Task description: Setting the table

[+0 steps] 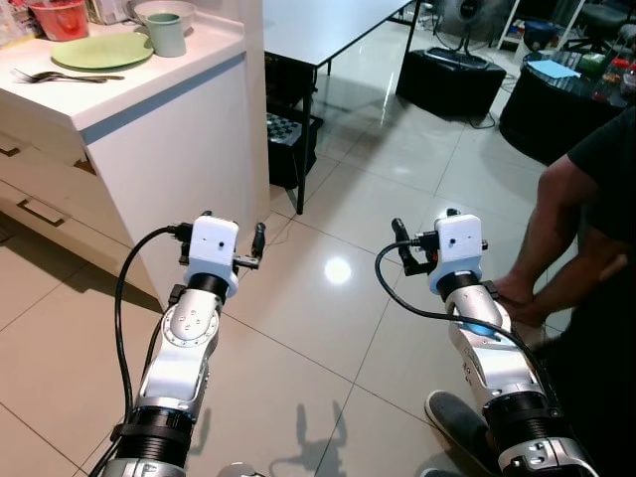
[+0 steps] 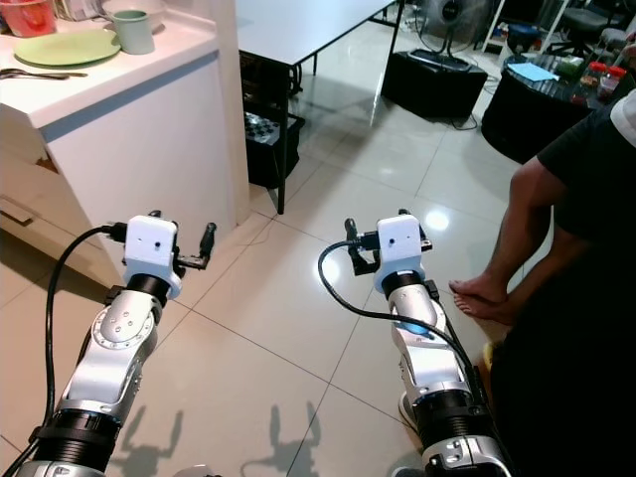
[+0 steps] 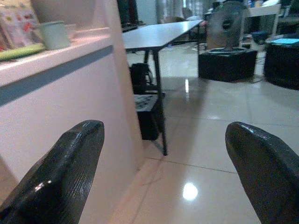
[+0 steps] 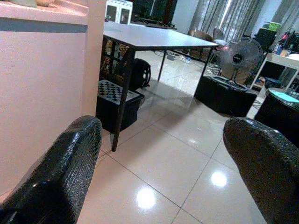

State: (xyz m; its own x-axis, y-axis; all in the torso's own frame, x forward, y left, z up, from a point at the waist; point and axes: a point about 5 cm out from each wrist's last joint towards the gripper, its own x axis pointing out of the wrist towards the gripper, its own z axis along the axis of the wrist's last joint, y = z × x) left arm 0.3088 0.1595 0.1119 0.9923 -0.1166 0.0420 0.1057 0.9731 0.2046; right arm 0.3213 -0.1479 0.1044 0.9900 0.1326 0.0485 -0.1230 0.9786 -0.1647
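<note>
Jaws apart beside counter (image 1: 149, 109) edge.

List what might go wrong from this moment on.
The person's hands are close beside the right gripper; stepping or swinging that arm may hit them. The fork lies near the counter edge, so a careless reach by the left gripper could knock it off, or tip the cup.

Ahead of your jaws, past the tiled floor (image 1: 328, 328), a chessboard (image 4: 111, 89) lies on a black box under the grey table (image 1: 318, 25). Farther on, a fan (image 4: 238, 58) stands on a black case. Right of your jaws stands a person (image 2: 571, 229).
</note>
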